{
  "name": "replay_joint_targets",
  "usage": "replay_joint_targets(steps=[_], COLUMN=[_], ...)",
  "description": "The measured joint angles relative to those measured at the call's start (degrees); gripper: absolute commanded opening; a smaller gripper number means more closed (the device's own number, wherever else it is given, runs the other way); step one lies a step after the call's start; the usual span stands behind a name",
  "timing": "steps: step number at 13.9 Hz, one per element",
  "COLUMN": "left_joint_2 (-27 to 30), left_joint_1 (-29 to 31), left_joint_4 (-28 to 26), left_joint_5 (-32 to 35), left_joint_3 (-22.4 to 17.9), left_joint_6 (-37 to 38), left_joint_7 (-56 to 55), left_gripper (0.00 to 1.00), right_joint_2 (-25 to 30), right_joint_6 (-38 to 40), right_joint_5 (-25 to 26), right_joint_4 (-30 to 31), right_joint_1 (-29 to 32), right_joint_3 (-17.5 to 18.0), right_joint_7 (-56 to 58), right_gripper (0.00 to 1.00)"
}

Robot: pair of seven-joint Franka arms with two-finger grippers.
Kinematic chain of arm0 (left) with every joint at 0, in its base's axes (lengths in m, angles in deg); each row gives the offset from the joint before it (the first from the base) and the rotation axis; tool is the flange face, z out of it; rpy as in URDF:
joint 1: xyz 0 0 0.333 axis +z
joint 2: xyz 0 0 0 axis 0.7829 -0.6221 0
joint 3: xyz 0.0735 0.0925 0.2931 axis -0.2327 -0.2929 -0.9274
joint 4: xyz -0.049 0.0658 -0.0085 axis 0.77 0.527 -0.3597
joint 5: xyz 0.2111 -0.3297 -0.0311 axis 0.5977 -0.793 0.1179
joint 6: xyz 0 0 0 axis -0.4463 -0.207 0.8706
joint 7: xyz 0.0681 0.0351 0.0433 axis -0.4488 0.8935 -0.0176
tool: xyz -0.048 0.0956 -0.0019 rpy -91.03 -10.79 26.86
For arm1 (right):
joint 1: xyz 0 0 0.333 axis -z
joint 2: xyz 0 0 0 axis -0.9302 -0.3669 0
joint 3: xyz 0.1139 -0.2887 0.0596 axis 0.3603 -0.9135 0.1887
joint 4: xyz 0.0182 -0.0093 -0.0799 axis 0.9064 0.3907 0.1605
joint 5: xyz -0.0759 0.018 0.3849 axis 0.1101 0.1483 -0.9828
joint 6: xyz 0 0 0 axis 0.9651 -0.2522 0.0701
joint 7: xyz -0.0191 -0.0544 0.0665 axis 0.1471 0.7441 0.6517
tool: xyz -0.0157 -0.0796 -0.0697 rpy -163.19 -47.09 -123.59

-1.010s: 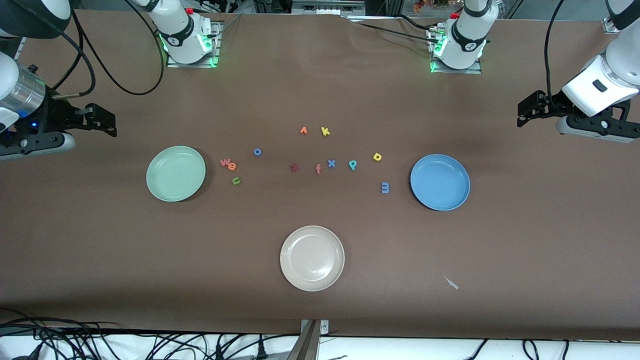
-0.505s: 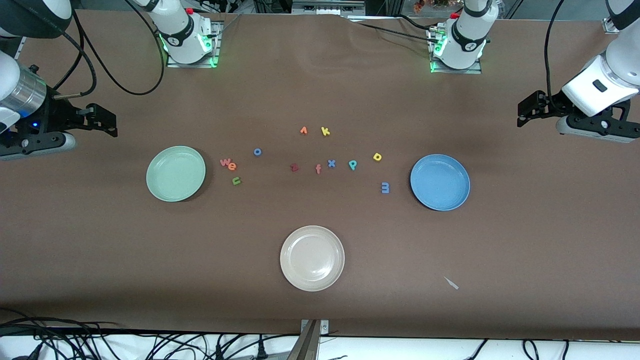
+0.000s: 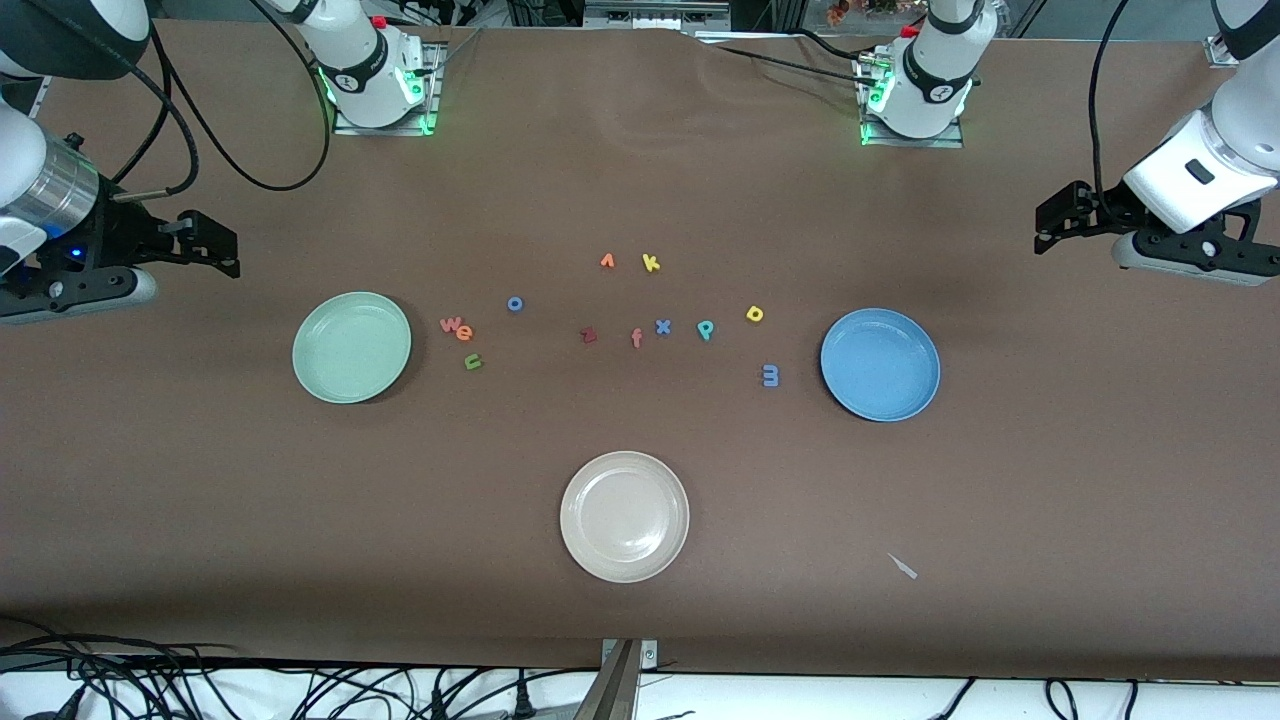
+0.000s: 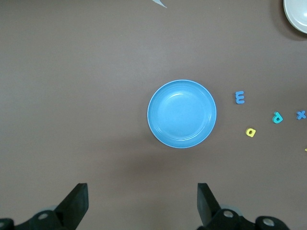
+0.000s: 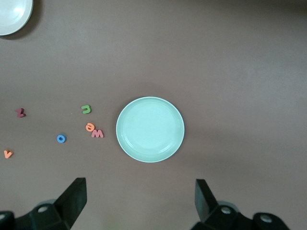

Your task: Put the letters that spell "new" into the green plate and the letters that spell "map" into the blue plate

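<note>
The green plate is empty. Beside it lie the pink-red w, the orange e and the olive n. The blue plate is empty too, with the blue m, teal p and yellow a on the cloth nearby. My right gripper hangs open over bare cloth at its end of the table. My left gripper hangs open at the other end.
A cream plate sits nearest the front camera. Between the two coloured plates lie a blue o, dark red z, salmon f, blue x, orange letter and yellow k. A small pale scrap lies near the front edge.
My right gripper has crept slightly toward the middle of the table. The left arm and all letters are where they were.
</note>
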Motion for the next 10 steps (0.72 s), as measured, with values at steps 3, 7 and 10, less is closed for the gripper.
replay_joint_targets(steps=[3, 7, 10], left_joint_2=[-0.08, -2.56, -6.79], left_joint_1=[-0.34, -3.87, -5.64], left_joint_4=[0.0, -0.05, 0.28], left_joint_5=[-0.08, -0.17, -0.18], left_joint_3=[0.11, 2.4, 5.29], left_joint_6=[1.16, 3.63, 2.22], left_joint_7=[0.04, -0.1, -2.26], left_gripper=[1.0, 1.0, 1.0], right_joint_2=[-0.03, -0.08, -0.1], right_joint_6=[-0.35, -0.42, -0.49], right_joint_5=[-0.01, -0.02, -0.03], right_joint_4=[0.0, 0.0, 0.0], right_joint_1=[0.0, 0.0, 0.0], right_joint_3=[0.01, 0.02, 0.02], right_joint_7=[0.0, 0.0, 0.0], right_gripper=[1.0, 1.0, 1.0])
